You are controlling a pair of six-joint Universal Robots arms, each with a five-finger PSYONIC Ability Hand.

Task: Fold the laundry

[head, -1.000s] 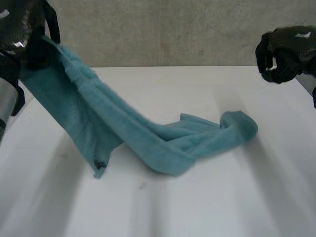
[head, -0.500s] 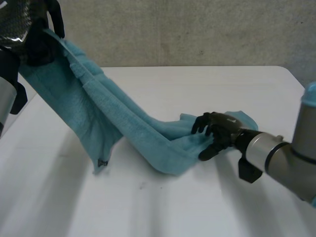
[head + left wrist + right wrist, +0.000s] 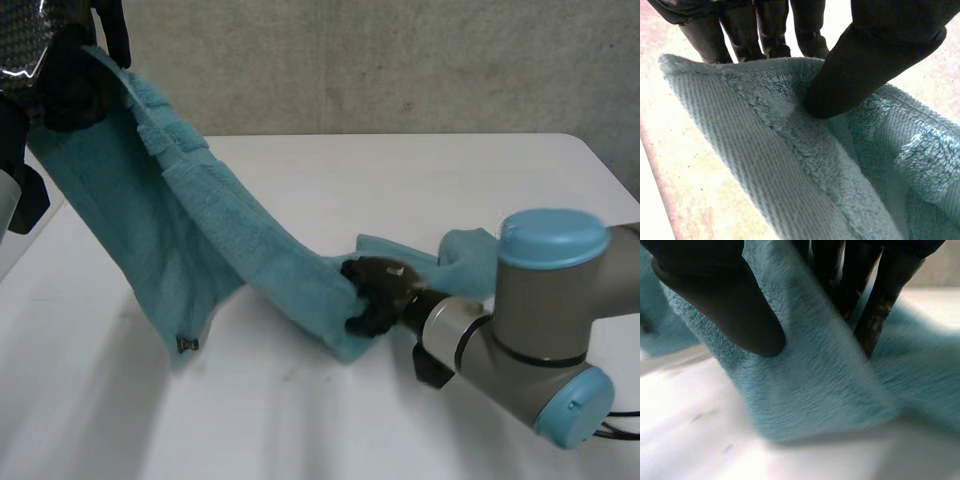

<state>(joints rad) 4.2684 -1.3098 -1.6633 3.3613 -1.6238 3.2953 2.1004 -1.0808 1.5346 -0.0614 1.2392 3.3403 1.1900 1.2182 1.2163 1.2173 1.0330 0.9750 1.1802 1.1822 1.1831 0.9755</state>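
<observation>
Item under task: a teal terry-cloth towel [image 3: 230, 240], partly raised off the white table [image 3: 300, 430]. Its upper end is held high in the air. From there the cloth slopes down in a long loose band to a bunched, folded lower end that lies on the table. One corner hangs free below the raised end and carries a small dark tag [image 3: 187, 344]; that corner is at or just above the table, and contact cannot be confirmed.

Left hand [image 3: 75, 70]: at the towel's raised end. In the left wrist view the thumb [image 3: 875, 55] presses into the near face of the towel [image 3: 790, 165] just below its hemmed edge, with the fingers [image 3: 770, 25] straight and close together behind that edge — the edge is pinched between them.

Right hand [image 3: 380, 295]: at the towel's low end, on the fold nearest the sloping band. In the right wrist view the thumb [image 3: 720, 295] lies on one face of an upstanding fold of the towel [image 3: 825, 380] and the fingers [image 3: 880, 290] on the other, closed on the cloth.

The right arm [image 3: 550, 330] reaches over the table just beside the towel's bunched end.
</observation>
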